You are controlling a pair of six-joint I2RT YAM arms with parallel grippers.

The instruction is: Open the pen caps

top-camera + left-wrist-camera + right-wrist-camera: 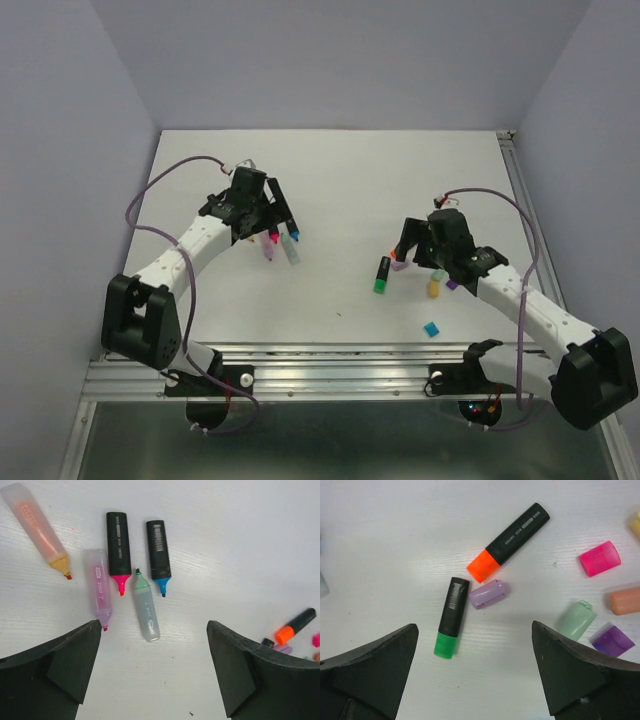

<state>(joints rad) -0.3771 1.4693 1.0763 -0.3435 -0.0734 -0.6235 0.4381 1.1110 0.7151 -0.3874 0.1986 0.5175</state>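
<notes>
Holding the right gripper (474, 647) wide open and empty just right of the green-capped pen (449, 617), lying cap-first toward the table's (350, 180) near edge, with the equally open, empty left gripper (154, 652) well apart.

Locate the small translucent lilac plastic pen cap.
The lilac cap lies on the robot's right, centre of the right wrist view, just below the orange-capped black marker and beside the green-capped black marker.

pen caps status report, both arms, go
Both jaws open, empty. Five uncapped highlighter pens below left wrist. Orange plastic cap and green plastic cap on black pens, not yet pulled. Loose lilac plastic cap close beside both.
</notes>
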